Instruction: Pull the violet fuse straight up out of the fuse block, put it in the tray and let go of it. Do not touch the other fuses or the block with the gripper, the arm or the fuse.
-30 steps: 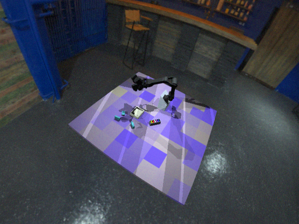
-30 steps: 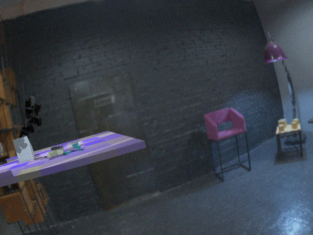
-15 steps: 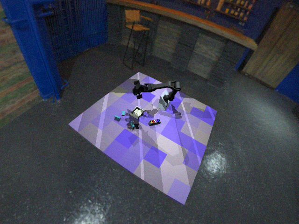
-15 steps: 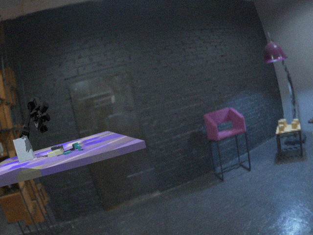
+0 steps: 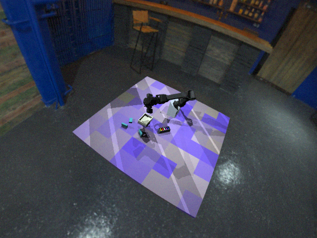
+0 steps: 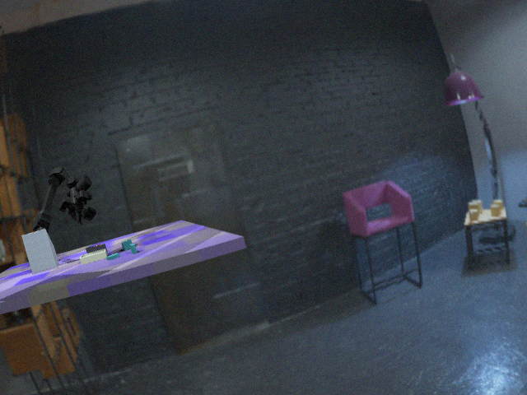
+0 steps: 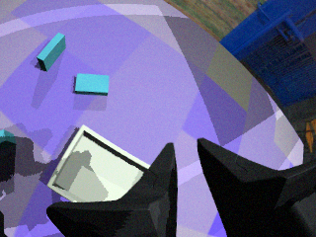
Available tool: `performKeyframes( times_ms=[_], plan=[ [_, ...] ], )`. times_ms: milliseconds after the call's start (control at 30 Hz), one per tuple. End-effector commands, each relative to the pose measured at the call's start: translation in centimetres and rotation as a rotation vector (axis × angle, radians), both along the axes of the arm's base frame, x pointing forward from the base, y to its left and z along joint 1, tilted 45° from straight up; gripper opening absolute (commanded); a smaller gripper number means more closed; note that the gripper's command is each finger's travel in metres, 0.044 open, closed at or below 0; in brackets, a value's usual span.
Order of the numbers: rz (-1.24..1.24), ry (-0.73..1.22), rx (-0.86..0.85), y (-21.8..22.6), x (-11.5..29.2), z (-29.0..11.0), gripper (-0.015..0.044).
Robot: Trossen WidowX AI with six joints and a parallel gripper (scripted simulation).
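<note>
The black fuse block (image 5: 163, 129) lies on the purple patchwork table top with several coloured fuses standing in it. The violet fuse (image 5: 165, 128) is among them, too small to make out clearly. The white tray (image 5: 145, 119) sits to the left of the block and is empty in the wrist view (image 7: 99, 172). My gripper (image 5: 149, 110) hangs high above the table, just behind the tray and well away from the block. Its fingers stand a little apart with nothing between them. The side view shows the gripper (image 6: 85, 212) well above the tray (image 6: 93, 256) and the block (image 6: 95, 247).
Three teal blocks lie near the tray: two to its left (image 5: 124, 125) (image 5: 131, 120) and one in front (image 5: 140, 132). The arm's grey base (image 5: 173, 108) stands behind the fuse block. The table edge drops off on the far side (image 6: 238, 244).
</note>
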State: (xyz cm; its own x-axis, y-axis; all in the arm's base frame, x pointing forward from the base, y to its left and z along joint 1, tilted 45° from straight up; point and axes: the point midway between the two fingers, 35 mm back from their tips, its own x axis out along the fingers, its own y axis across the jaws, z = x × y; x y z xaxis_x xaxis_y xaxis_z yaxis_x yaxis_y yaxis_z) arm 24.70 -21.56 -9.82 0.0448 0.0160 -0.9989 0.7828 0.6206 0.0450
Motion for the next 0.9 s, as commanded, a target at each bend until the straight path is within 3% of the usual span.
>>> performKeyframes(
  times_ms=[0,433,867],
  plan=[
    [-0.364,-0.035,0.221,6.8,2.6,2.7,0.0074],
    [-0.803,0.094,0.496,14.9,4.0,6.2,0.0074],
    [-1.239,0.411,0.698,22.8,3.6,10.4,0.0074]
  ],
)
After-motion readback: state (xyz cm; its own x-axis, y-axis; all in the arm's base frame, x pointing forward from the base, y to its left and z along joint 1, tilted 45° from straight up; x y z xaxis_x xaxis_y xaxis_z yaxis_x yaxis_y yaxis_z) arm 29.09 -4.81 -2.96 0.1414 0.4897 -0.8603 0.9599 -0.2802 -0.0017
